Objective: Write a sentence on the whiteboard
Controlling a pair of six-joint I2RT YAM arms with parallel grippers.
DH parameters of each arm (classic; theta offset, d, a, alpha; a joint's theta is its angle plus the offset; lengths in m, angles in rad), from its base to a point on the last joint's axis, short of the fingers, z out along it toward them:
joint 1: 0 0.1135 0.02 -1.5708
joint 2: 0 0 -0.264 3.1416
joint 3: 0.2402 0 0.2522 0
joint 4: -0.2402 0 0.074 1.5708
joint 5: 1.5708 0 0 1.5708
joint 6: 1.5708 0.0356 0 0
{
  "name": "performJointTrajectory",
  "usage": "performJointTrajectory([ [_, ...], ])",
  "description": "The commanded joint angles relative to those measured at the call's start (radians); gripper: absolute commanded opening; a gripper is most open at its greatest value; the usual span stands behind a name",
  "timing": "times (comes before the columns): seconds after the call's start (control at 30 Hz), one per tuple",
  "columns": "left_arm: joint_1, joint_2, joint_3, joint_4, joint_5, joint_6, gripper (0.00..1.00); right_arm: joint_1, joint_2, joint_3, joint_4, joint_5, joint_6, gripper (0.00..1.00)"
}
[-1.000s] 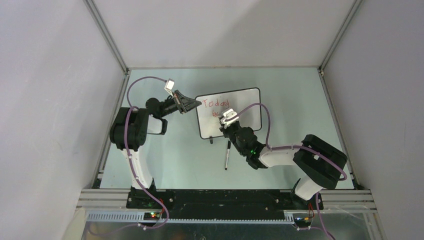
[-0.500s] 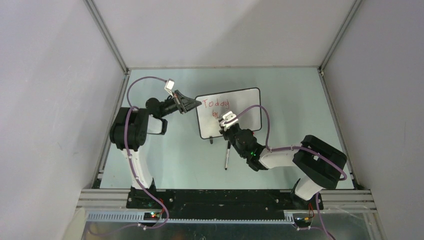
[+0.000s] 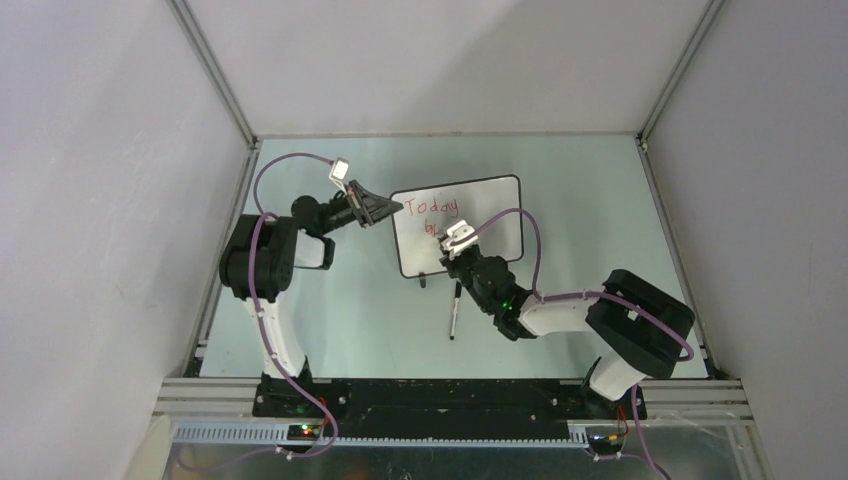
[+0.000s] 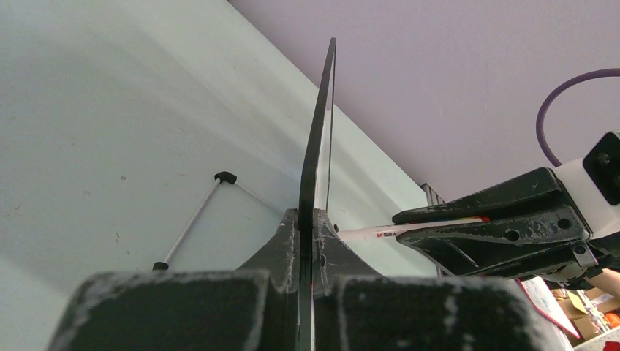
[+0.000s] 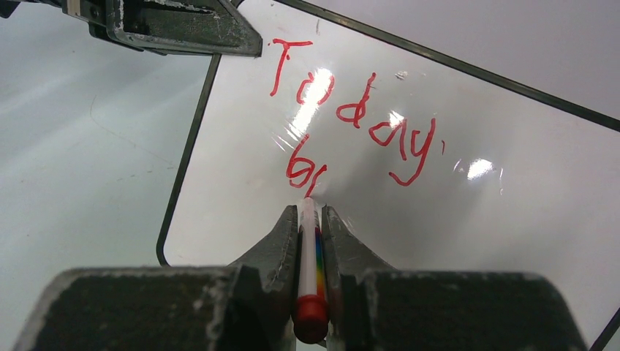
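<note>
The whiteboard (image 3: 495, 212) stands tilted near the table's middle, and it shows edge-on in the left wrist view (image 4: 319, 139). My left gripper (image 3: 393, 208) (image 4: 312, 218) is shut on the board's left edge. Red writing (image 5: 351, 110) (image 3: 433, 208) reads "Today", with "br" below it. My right gripper (image 5: 310, 208) (image 3: 453, 246) is shut on a white marker (image 5: 308, 256) with a red end. The marker's tip touches the board just under the "br". The left wrist view shows the marker (image 4: 398, 231) reaching the board's face.
A thin rod with dark ends (image 3: 454, 312) (image 4: 191, 221) lies on the pale table (image 3: 330, 320) near the board's lower edge. A small black foot (image 3: 423, 281) sits under the board's near corner. Grey walls and metal rails (image 3: 215, 90) enclose the table.
My right gripper with the marker has shifted slightly down the board. The left gripper and the board have not moved.
</note>
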Motion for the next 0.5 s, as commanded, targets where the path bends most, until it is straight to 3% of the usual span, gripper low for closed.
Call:
performJointTrajectory([
  [0.0,0.005,0.002,0.025,0.054,0.027,0.024,0.0,-0.021,-0.014,0.029,0.035,0.008,-0.009,0.0],
  [0.47,0.005,0.003,0.027,0.054,0.027,0.023,0.0,-0.035,-0.011,0.041,0.044,-0.004,-0.013,0.0],
])
